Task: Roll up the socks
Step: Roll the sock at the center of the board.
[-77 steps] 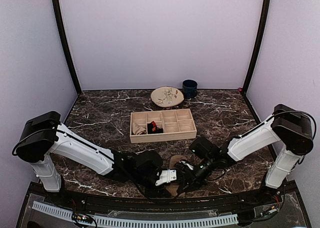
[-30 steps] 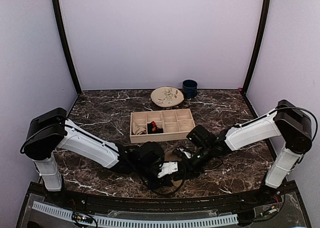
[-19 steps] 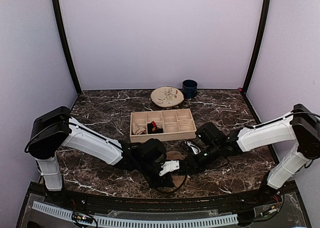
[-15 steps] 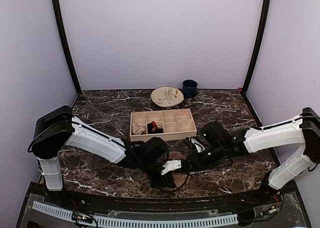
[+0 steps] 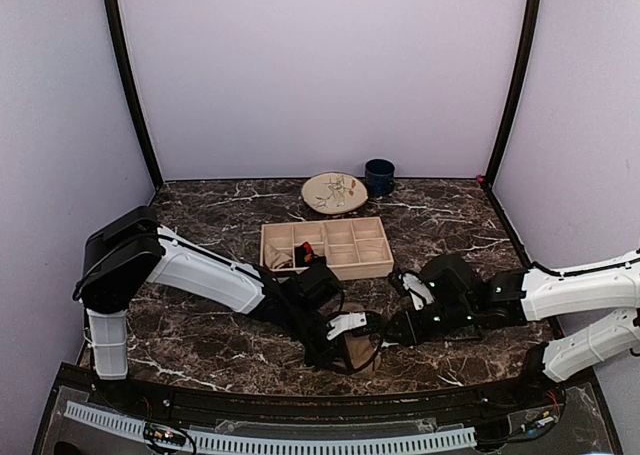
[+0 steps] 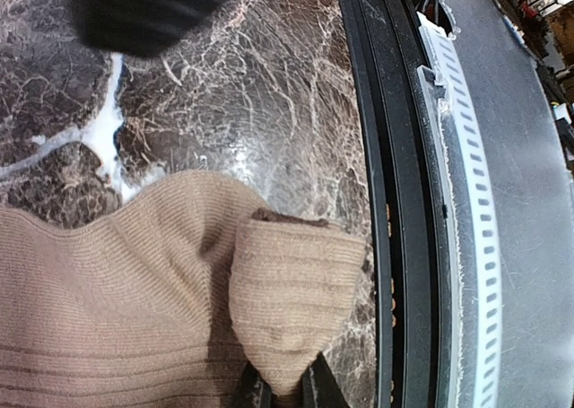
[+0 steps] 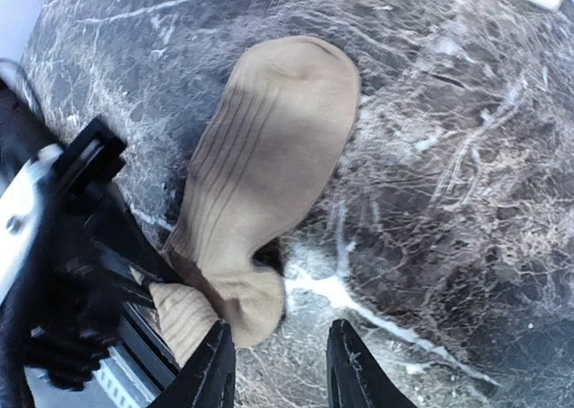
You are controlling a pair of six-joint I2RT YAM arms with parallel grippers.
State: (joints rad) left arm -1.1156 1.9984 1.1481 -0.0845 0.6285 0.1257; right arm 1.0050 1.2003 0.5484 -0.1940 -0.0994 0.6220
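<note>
Where arms meet, left gripper (image 6: 285, 392): clenched on folded end of tan sock (image 7: 269, 139), at near edge of table (image 5: 200, 215)
Right gripper (image 7: 280, 370): half open, empty, just beside that sock
Counts: three socks, beige sock (image 5: 279, 259) and black sock (image 5: 309, 257) in tray (image 5: 325, 272); one plate (image 5: 334, 192); one mug (image 5: 379, 176)
Obscured: tray socks too small for detail; left fingertips cut off
</note>
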